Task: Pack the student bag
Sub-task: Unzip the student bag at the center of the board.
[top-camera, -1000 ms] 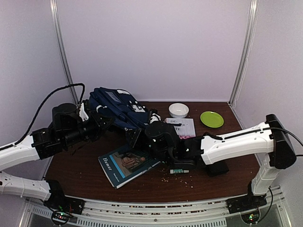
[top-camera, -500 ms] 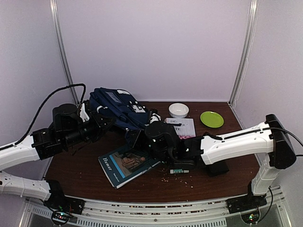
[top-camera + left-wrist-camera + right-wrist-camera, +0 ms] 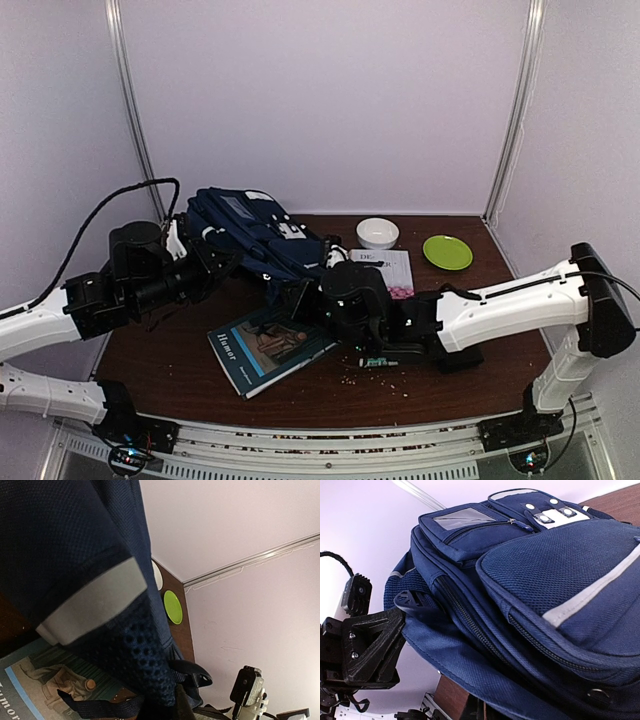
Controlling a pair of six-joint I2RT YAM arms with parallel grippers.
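The left pincer is clamped on the edge of the student bag, which sits tilted on the surface between it and the right pincer. The right pincer is tucked against the bag's lower side with its fingers hidden, so I cannot tell whether they are apart or together. A teal book lies just on the near side of it.

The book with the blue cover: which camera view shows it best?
The top external view: almost the whole book is in sight on the table, near the student bag. The left wrist view shows only part of its cover, below bag fabric. The right wrist view does not show it.
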